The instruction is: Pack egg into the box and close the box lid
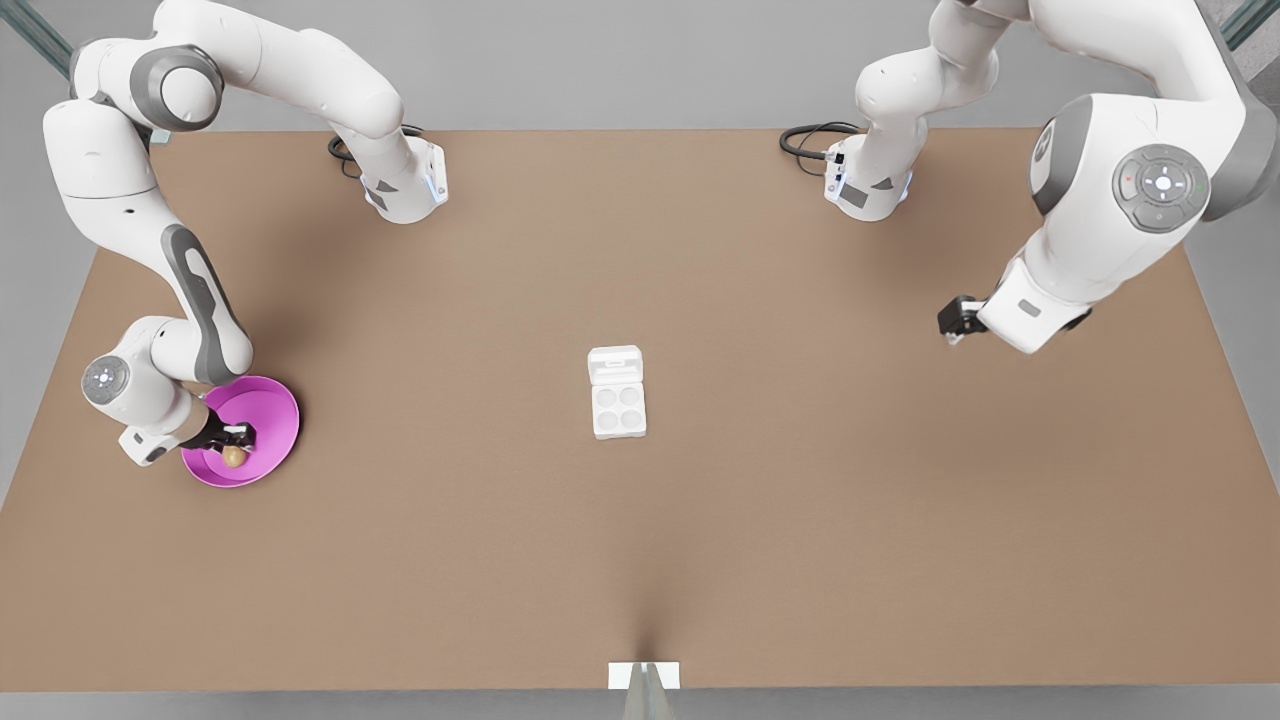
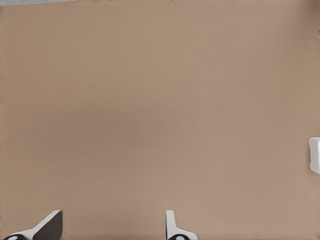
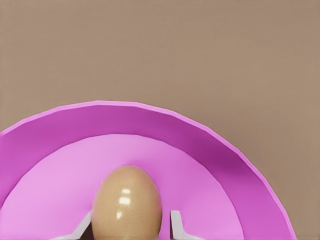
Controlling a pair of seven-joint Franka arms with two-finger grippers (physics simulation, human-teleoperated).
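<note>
Egg (image 3: 127,205) sits on pink plate (image 1: 275,400), right gripper (image 1: 236,437) jaws spread, straddling it, nothing gripped; we would close gently, centred. Left gripper (image 1: 953,322) waits, spread, empty. Box (image 1: 617,405) lies mid-table, box lid (image 1: 614,364) open.

A wide brown tabletop (image 1: 760,520) with a matte, even surface is seen from above. It is bordered by a plain grey floor (image 1: 620,60) at 12 o'clock and along both sides. Soft, diffuse light is cast, and faint shadows are laid on the brown surface. A small white bracket (image 1: 644,675) is fixed at 6 o'clock.
</note>
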